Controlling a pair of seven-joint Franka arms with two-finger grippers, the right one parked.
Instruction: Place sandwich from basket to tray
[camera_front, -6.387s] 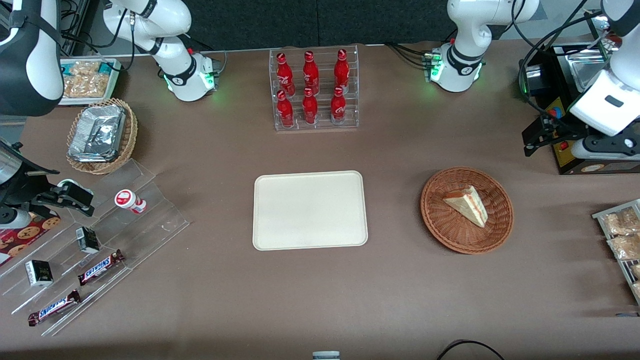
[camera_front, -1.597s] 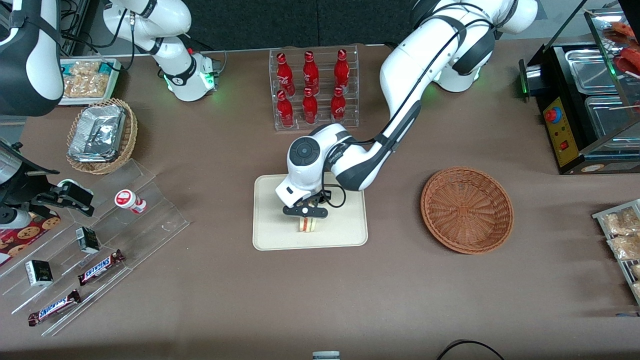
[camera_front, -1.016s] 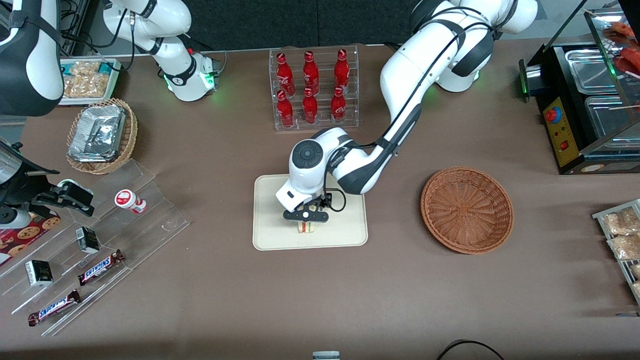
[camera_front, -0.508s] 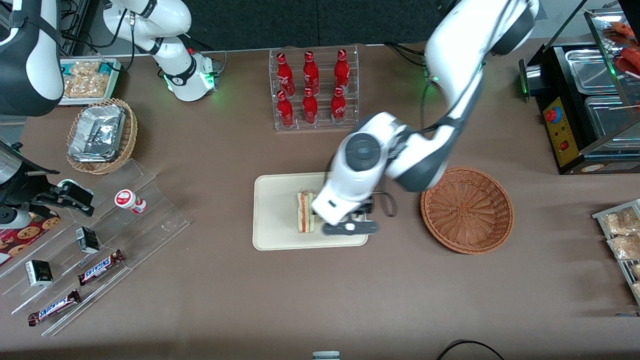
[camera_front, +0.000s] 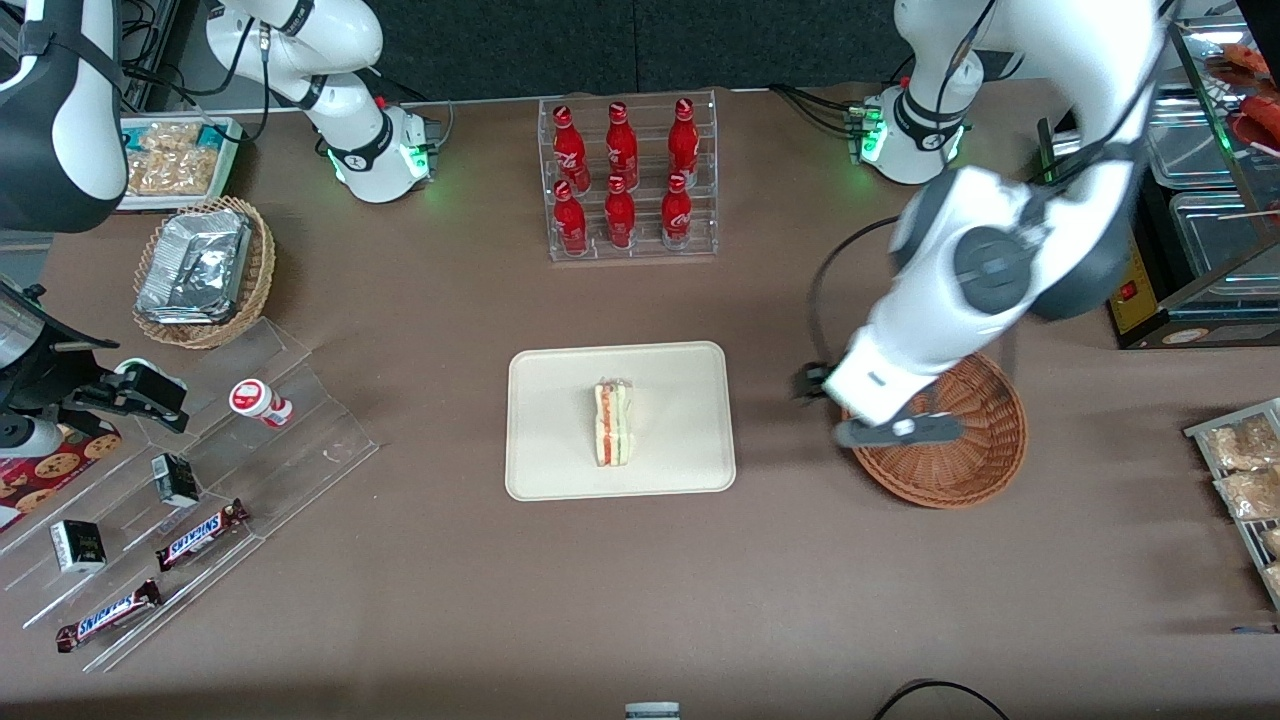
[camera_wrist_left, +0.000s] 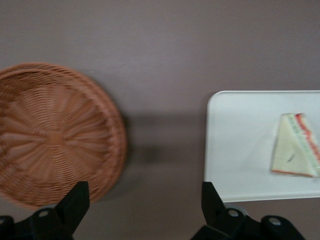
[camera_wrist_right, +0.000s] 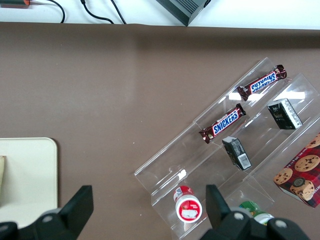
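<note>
Resting on your tray (camera_front: 560, 400), the sandwich (camera_front: 612, 423) looks light, soft and slippery-wrapped; pinch its flat bread faces gently. End effector (camera_wrist_left: 142, 200) hangs empty, spread wide, above basket (camera_front: 985, 470).

Brown table (camera_front: 400, 620), dark wall (camera_front: 620, 40)

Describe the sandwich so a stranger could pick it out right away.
Find the flat cream-white rectangular tray nearer the camera than the rack of red bottles. The triangular white-bread sandwich with a red-orange stripe lies alone on it; the end effector hangs over the reddish-brown wicker basket.
</note>
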